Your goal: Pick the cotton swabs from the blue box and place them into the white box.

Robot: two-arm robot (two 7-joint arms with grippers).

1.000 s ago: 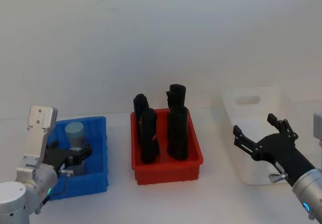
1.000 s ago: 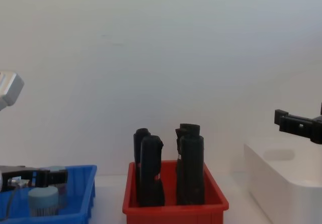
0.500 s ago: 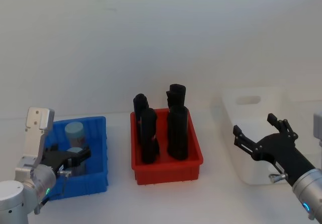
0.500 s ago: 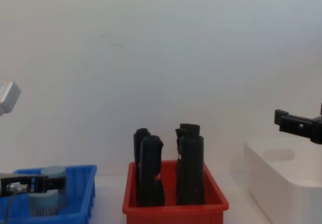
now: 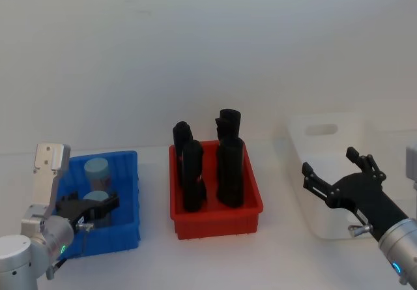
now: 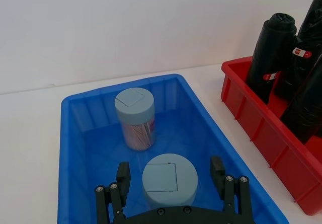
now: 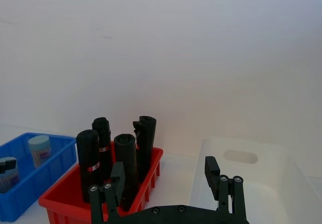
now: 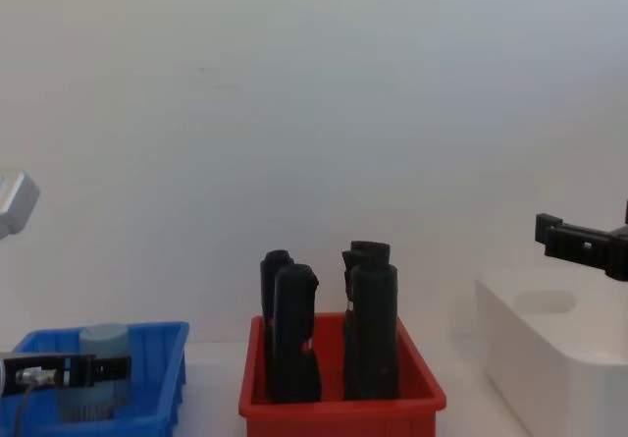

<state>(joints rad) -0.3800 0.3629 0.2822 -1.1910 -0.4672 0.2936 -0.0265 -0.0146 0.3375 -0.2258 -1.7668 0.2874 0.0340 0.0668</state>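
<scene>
Fingers (image 6: 124,176): left gripper (image 6: 170,168), apart, flanking near jar (image 6: 168,183), not touching.
Cotton swabs (image 6: 135,110): two jars upright in blue box (image 6: 68,133), bench left.
Right gripper (image 5: 329,161): fingers spread, beside white box (image 5: 326,140), right.

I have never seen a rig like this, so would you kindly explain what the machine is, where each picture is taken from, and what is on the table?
It is a two-armed robot with a gripper on each arm. Cameras sit on its head, chest and both wrists. On the table stand a blue box with two cotton swab jars, a red bin of black cylinders, and a white box. The left gripper is open, its fingers either side of the near jar, not touching. The right gripper hangs open by the white box. Nothing is held.
</scene>
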